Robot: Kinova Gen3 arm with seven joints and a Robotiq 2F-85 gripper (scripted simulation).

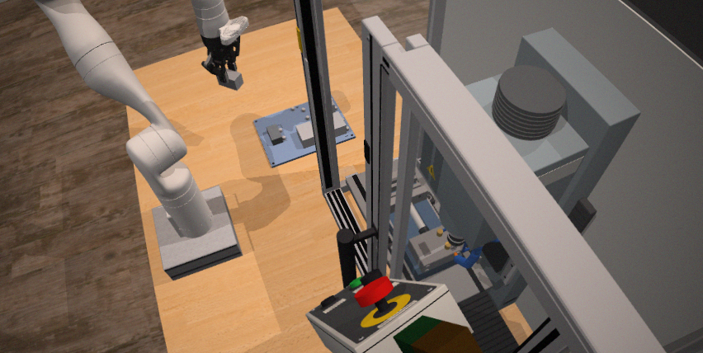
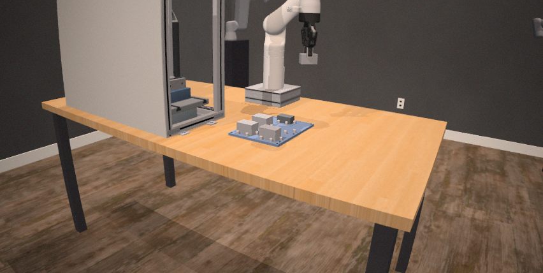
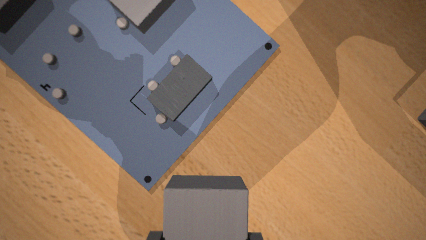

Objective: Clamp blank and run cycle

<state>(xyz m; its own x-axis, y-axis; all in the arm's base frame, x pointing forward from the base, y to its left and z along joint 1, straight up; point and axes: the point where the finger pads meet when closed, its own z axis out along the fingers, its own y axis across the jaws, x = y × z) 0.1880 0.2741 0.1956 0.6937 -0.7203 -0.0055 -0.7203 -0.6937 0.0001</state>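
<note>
My gripper (image 1: 227, 75) (image 2: 309, 53) (image 3: 206, 236) is shut on a plain grey blank (image 1: 235, 80) (image 2: 308, 59) (image 3: 206, 207) and holds it high above the table, off the edge of the blue plate (image 1: 285, 151) (image 2: 292, 131) (image 3: 100, 120) on the robot-base side. The dark setting master (image 1: 274, 134) (image 2: 285, 118) (image 3: 179, 87) stands upright on the plate between pegs. Three more grey blanks (image 1: 304, 133) (image 2: 247, 127) (image 2: 262, 118) (image 2: 269, 132) stand on the plate. The vise (image 1: 427, 247) sits inside the guard (image 2: 113, 43).
The guard's tall door frame (image 1: 314, 80) rises between the plate and the machine. The control column (image 1: 339, 323) at the front carries a red button (image 1: 372, 291) and a green button (image 1: 355, 282). The robot base (image 1: 196, 242) stands on the wooden table (image 1: 206, 311) (image 2: 361, 164).
</note>
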